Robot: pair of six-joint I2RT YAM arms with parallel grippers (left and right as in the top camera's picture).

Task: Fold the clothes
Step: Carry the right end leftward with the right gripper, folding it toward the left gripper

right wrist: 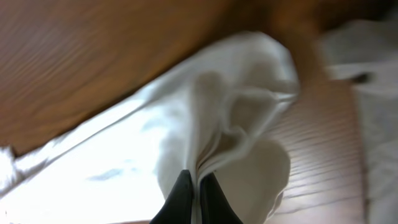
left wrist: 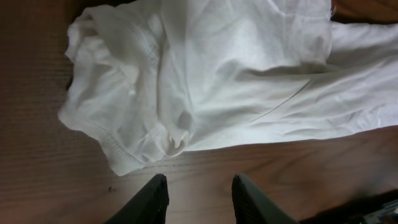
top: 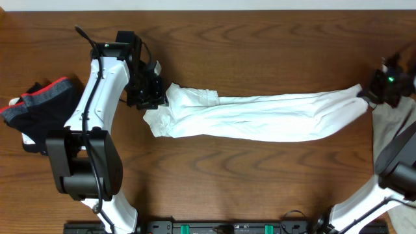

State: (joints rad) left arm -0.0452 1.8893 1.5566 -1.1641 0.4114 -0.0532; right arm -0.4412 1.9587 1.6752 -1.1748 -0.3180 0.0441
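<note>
The white garment [top: 260,116] lay stretched in a long band across the middle of the wooden table [top: 260,39]. Its bunched end was toward 9 o'clock and its narrower end toward 3 o'clock.

The left gripper [top: 156,96] stood just beside the bunched end, on its 9 o'clock side. In the left wrist view its two dark fingers [left wrist: 152,199] were apart, with only bare wood between them. They held nothing, and the crumpled white cloth [left wrist: 236,74] lay close in front of the tips without touching them.

The right gripper [top: 369,94] was at the 3 o'clock end of the garment. In the right wrist view, which was a little blurred, its fingers [right wrist: 180,202] were pressed nearly together on a thin fold of the white cloth [right wrist: 236,112], so this end was pinched.

At the 9 o'clock edge of the table lay a dark garment with a red band [top: 36,107], well apart from the white one. At the 3 o'clock edge, under the right arm, there was a beige cloth [top: 393,130].
</note>
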